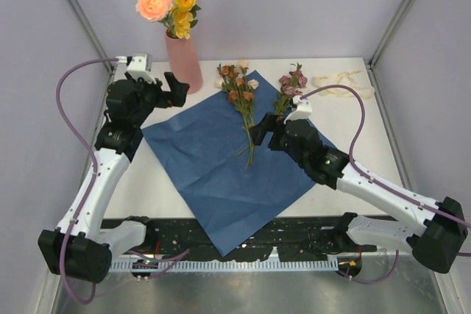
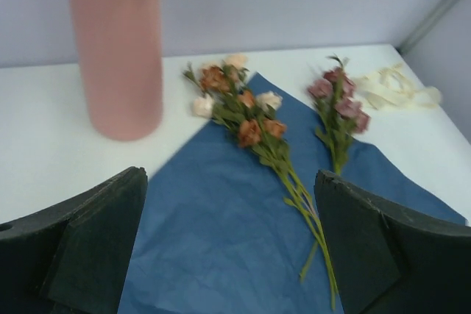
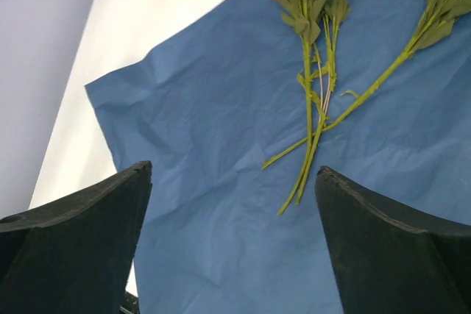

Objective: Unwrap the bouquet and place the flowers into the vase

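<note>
A salmon-pink vase (image 1: 183, 60) stands near the far left corner of the desk (image 1: 158, 185), upright, with yellow and peach flowers (image 1: 171, 1) already rising out of its mouth. Two bunches are not yet in it. A rust sprig (image 1: 239, 93) lies near the middle of the far edge, its heads across the paper's edge and its stems running back onto the blue paper (image 1: 221, 174). A mauve stem (image 1: 291, 86) lies just to its right, heads toward the far edge. In the right wrist view their lower stem ends cross on the paper. The paper is spread flat as a diamond over the middle of the desk, one corner hanging over the near edge. A cream ribbon (image 1: 342, 82) sits loose near the far right corner.

The left pincer (image 1: 176, 87) is spread wide and holds nothing, just beside the vase on its near side. The right pincer (image 1: 259, 131) is also spread wide and empty, poised over the lower stem ends.

Likely risks: because the stems cross, a pinch there may catch both bunches, or bunch up the paper beneath. The thin stems may slip. The vase is tall, narrow and top-heavy, so a nudge from the nearby left pincer, or a stem snagging on the blooms, could tip it.
</note>
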